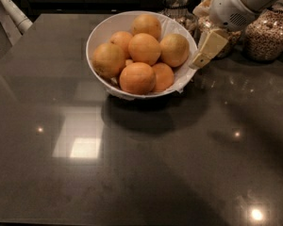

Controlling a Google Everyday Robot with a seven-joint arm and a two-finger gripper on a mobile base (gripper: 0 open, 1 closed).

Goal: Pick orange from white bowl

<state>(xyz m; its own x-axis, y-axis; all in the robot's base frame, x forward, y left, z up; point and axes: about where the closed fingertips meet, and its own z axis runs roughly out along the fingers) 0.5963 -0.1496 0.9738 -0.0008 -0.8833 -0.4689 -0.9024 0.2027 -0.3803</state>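
One orange [174, 50] (the paler, golden-skinned fruit) lies inside the white bowl [96, 37], against its right wall, among deeper-coloured fruits [137, 78]. The pincer [201, 59] hangs just outside the bowl's right rim, near that orange and not touching it; whether it is spread or pressed together cannot be told. The bowl stands on the desk [132, 173]. Judgement: approach stage only; reaching in, grasping and lifting are all left to do.

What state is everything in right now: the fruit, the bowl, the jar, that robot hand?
orange: resting in the bowl's right side, not held.
other oranges: piled beside it in the bowl.
white bowl: upright on the counter, full.
gripper: beside the bowl's right rim, outside it, holding nothing.
grain jar: upright, filled.
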